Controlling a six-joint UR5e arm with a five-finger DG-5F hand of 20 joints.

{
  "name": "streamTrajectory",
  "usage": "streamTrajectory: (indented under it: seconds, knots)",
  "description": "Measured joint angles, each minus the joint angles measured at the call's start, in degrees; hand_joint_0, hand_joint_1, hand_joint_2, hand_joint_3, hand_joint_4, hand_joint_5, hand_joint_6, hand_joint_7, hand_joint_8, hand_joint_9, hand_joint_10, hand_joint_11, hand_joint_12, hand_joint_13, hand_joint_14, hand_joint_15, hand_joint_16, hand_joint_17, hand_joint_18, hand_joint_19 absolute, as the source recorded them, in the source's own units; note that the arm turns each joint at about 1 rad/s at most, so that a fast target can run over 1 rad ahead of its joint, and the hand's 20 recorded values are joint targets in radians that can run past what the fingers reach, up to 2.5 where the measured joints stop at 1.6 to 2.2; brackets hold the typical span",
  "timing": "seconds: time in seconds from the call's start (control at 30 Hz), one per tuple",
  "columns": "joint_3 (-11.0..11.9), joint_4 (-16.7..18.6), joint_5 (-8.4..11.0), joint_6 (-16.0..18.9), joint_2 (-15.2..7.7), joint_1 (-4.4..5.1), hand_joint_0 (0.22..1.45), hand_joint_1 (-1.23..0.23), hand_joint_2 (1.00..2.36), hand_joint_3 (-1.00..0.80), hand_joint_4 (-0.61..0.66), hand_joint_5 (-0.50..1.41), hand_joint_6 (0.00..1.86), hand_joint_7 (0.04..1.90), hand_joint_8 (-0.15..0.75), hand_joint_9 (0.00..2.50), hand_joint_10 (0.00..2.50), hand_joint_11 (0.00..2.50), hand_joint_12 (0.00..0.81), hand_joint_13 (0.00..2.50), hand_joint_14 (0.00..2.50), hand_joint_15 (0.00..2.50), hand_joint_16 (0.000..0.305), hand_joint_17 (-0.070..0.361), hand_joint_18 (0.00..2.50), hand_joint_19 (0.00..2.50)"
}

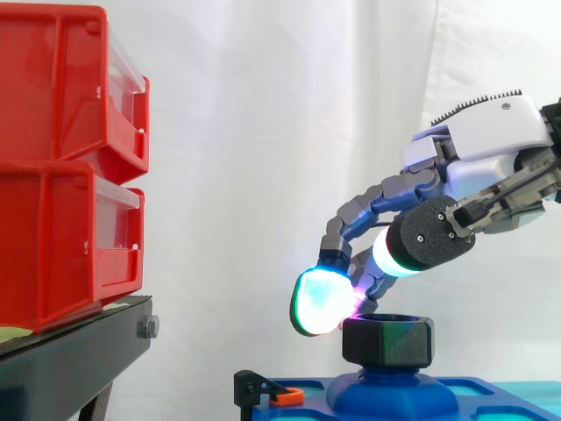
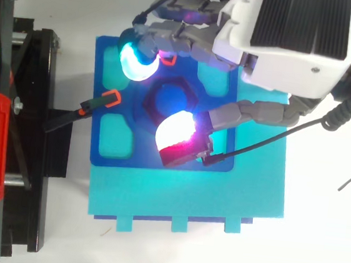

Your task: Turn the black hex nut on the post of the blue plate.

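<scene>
The black hex nut (image 1: 388, 340) (image 2: 166, 96) sits on a thick blue post (image 1: 392, 388) at the middle of the blue plate (image 2: 101, 142). My hand (image 1: 486, 140) (image 2: 298, 37) hovers over it from the right, its fingers bent down and spread around the nut. One glowing fingertip (image 1: 318, 303) (image 2: 137, 62) hangs just left of the nut, a small gap away. Another fingertip (image 2: 176, 138) lies over the nut's opposite edge in the top view. I see no firm contact with the nut.
The blue plate rests on a larger cyan board (image 2: 187, 195). A black clamp with an orange tip (image 1: 285, 396) (image 2: 110, 98) sits at the plate's left edge. Stacked red bins (image 1: 61, 158) stand on a black stand (image 1: 79, 351) to the left.
</scene>
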Motion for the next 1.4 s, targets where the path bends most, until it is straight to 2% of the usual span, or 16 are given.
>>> streamTrajectory:
  seconds: [0.2, 0.3, 0.77, 1.0, 1.4]
  knots:
    - [1.3, -0.5, -1.05, -0.2, 0.0, -0.59, 0.51, -0.48, 1.0, -0.5, 0.23, -0.18, 0.5, 0.81, 0.31, 0.69, 0.0, 0.05, 0.388, 0.43, 0.0, 0.05, 0.053, 0.119, 0.1, 0.13]
    - [2.0, -0.8, -1.21, -0.2, 0.0, -0.52, 0.51, -0.48, 1.0, -0.5, 0.23, -0.18, 0.5, 0.81, 0.308, 0.68, 0.0, 0.05, 0.389, 0.42, 0.0, 0.04, 0.053, 0.119, 0.1, 0.13]
    - [2.6, -1.2, -1.11, -0.3, -0.5, 1.61, 0.5, -0.47, 1.0, -0.5, 0.24, -0.17, 0.5, 0.81, 0.311, 0.68, 0.0, 0.05, 0.393, 0.4, 0.0, 0.04, 0.053, 0.12, 0.07, 0.15]
    - [2.6, -2.1, -0.2, -0.1, -0.6, 2.92, 0.5, -0.46, 1.0, -0.5, 0.24, -0.17, 0.5, 0.81, 0.31, 0.68, 0.0, 0.04, 0.395, 0.4, 0.0, 0.04, 0.053, 0.12, 0.07, 0.14]
    - [2.6, -2.8, 0.44, -0.2, -0.6, 3.38, 0.51, -0.46, 1.0, -0.5, 0.24, -0.17, 0.5, 0.81, 0.314, 0.68, 0.0, 0.05, 0.395, 0.4, 0.0, 0.04, 0.053, 0.12, 0.07, 0.14]
